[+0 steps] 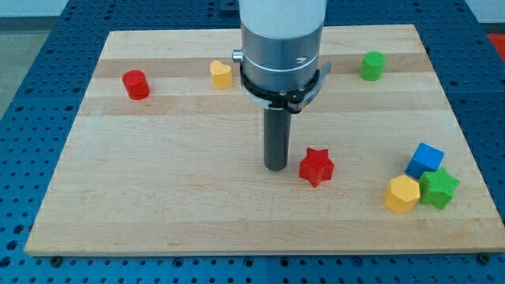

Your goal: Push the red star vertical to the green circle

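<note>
The red star [316, 166] lies on the wooden board [173, 197], a little right of the middle and toward the view's bottom. My tip [275, 167] rests on the board just left of the star, close to it or touching it. The green circle [372, 65] sits near the view's top right, well above the star and to its right. The arm's body hides the board above my tip.
A red cylinder [136, 84] and a yellow block [221, 75] sit at the view's top left. A blue cube [426, 160], a green star [439, 188] and a yellow hexagon [403, 194] cluster at the bottom right near the board's edge.
</note>
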Available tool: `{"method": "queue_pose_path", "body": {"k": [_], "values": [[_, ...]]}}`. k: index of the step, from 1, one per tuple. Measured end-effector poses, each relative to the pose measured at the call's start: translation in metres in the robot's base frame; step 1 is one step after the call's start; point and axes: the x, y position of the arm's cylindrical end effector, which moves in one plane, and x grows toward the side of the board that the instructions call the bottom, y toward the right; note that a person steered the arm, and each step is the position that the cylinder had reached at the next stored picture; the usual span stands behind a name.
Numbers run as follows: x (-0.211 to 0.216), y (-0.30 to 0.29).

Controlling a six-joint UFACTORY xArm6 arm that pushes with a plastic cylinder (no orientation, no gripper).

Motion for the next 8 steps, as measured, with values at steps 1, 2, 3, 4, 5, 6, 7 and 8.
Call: {"method": "queue_pose_path", "body": {"k": [1, 2, 3, 4, 5, 6, 7, 8], "values": [[0.014, 0.019], [0.013, 0.066], [0.005, 0.11], [0.008, 0.1], [-0.004, 0.073], [-0.037, 0.072], [-0.048, 0.094], [-0.042, 0.128]]}}
